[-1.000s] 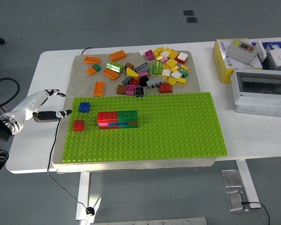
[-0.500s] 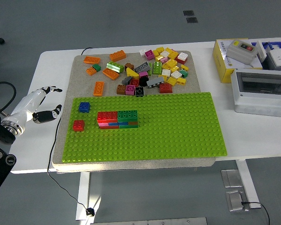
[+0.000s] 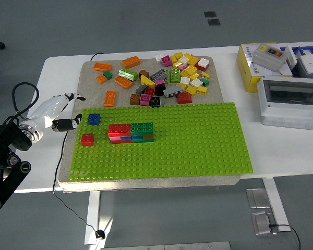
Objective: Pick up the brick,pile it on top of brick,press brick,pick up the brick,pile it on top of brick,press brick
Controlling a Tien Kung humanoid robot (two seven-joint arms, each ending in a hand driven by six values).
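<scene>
Now the left hand (image 3: 56, 111) has swung back toward the work: half a second ago it hung lower and further out over the bare white counter (image 3: 51, 70), and a second ago it reached to the board's edge, so the arm pulled away and is coming in again, higher up this time. Its fingers (image 3: 72, 97) are loosely spread and hold nothing, the thumb tip lying just beside the left edge of the green baseplate (image 3: 198, 140). Nothing on the board has moved across the three pictures. The blue brick (image 3: 94, 119) sits near the plate's upper left corner, the small red brick (image 3: 87, 139) just below it, and the stacked block of red and green bricks (image 3: 131, 132) stands a little to their right; the loose pile of bricks (image 3: 167, 75) lies untouched on the grey mat (image 3: 88, 73) beyond. The right hand is not in view. By my reading no brick is in hand yet, so this looks like the approach to a pick, most likely the blue or the red brick, both close to the fingertips.
</scene>
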